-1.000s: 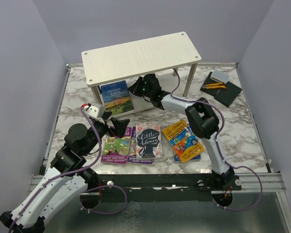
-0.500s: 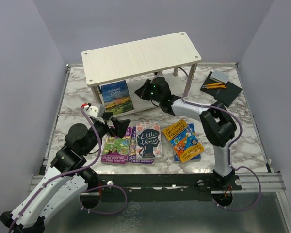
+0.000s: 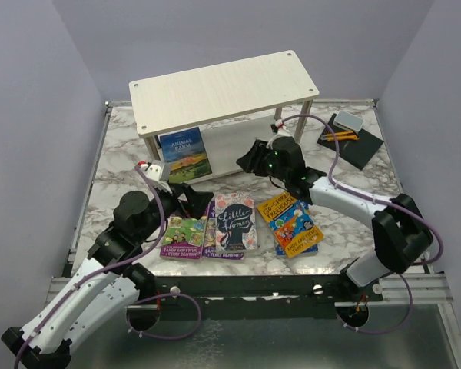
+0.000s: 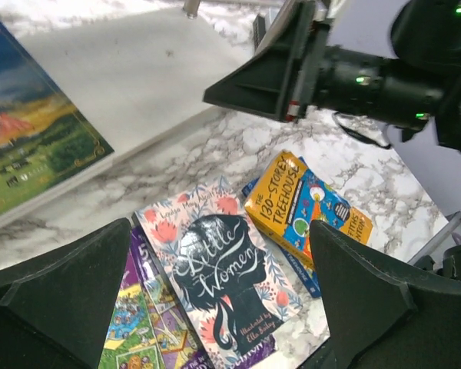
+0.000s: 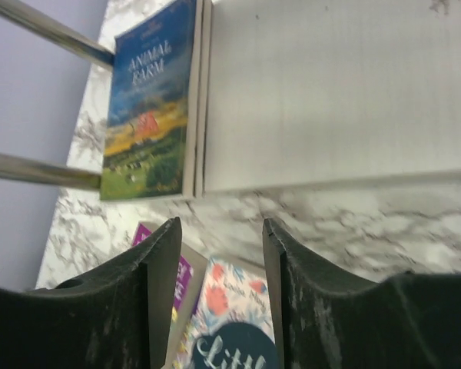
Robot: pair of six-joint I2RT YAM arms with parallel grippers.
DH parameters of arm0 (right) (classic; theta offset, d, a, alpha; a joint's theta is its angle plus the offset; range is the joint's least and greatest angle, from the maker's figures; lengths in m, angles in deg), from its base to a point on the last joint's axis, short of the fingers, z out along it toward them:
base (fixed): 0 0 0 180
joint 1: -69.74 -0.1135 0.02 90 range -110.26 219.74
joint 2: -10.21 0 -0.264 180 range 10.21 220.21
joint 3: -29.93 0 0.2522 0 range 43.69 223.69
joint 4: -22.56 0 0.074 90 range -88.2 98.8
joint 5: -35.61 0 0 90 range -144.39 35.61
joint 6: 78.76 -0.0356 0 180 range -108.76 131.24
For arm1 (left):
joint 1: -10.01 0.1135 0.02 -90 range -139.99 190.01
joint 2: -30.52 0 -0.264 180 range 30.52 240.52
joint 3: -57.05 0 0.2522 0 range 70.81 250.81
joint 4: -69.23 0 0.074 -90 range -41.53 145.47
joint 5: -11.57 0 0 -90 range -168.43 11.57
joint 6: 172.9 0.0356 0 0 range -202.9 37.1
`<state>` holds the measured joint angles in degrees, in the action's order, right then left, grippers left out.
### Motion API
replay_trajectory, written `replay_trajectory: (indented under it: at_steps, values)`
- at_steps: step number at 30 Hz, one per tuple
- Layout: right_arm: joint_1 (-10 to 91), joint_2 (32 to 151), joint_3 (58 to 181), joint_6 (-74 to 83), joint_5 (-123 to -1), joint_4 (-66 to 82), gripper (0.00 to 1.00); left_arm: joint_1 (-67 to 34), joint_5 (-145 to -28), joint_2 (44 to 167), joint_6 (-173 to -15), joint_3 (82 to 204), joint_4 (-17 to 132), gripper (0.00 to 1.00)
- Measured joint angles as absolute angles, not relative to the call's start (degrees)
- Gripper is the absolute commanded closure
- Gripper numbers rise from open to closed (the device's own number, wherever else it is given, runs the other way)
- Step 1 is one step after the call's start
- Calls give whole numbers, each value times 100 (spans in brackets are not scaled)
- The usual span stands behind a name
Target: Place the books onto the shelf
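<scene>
The shelf [image 3: 223, 88] stands at the back of the marble table. "Animal Farm" [image 3: 184, 154] lies flat at the left end of its lower board [image 5: 330, 92]. Five more books lie flat near the front: a green-purple Treehouse [image 3: 183, 234], "Little Women" [image 3: 237, 223] on top of a purple book, and an orange Treehouse [image 3: 290, 221] on top of a blue one [image 3: 307, 247]. My right gripper [image 3: 250, 160] hovers in front of the shelf, open and holding nothing [image 5: 219, 261]. Wide open, my left gripper [image 3: 194, 198] hangs over "Little Women" [image 4: 223, 269], which shows between its fingers [image 4: 61, 292].
A flat black pad [image 3: 350, 138] with pencils and an eraser lies at the back right corner. Silver shelf posts [image 3: 305, 123] stand close to my right arm. A purple book [image 5: 180, 277] peeks from under "Little Women". Grey walls close in the table on three sides.
My right gripper has drawn back out from under the shelf towards the right and front, and its jaws have opened. The left arm has edged slightly forward over the flat books.
</scene>
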<state>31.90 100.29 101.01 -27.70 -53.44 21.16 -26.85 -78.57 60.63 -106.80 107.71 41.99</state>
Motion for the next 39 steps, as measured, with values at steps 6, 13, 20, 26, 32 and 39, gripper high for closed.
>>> replay_trajectory:
  at_steps: [6, 13, 20, 26, 32, 39]
  values:
    - [3199, 9187, 9480, -2560, -5512, 1323, 35, -2685, -7894, 6631, -11220, 10487, 4197, 1]
    - [3199, 8394, 8457, -2533, -6317, 844, 29, -2685, -8196, 7482, -11747, 9961, 4252, 1]
    - [3175, 8230, 7609, -2822, -7204, 842, 28, -2685, -8709, 8284, -12282, 9473, 4912, 7]
    - [2886, 8302, 7401, -3102, -7440, 1034, 28, -2685, -8980, 8795, -12551, 9266, 5452, 21]
    - [2740, 8425, 7209, -3423, -7423, 1294, 28, -2688, -9002, 9178, -12651, 9231, 5749, 42]
    - [2731, 8543, 7156, -3727, -7274, 1600, 28, -2725, -8996, 9359, -12706, 9145, 5954, 58]
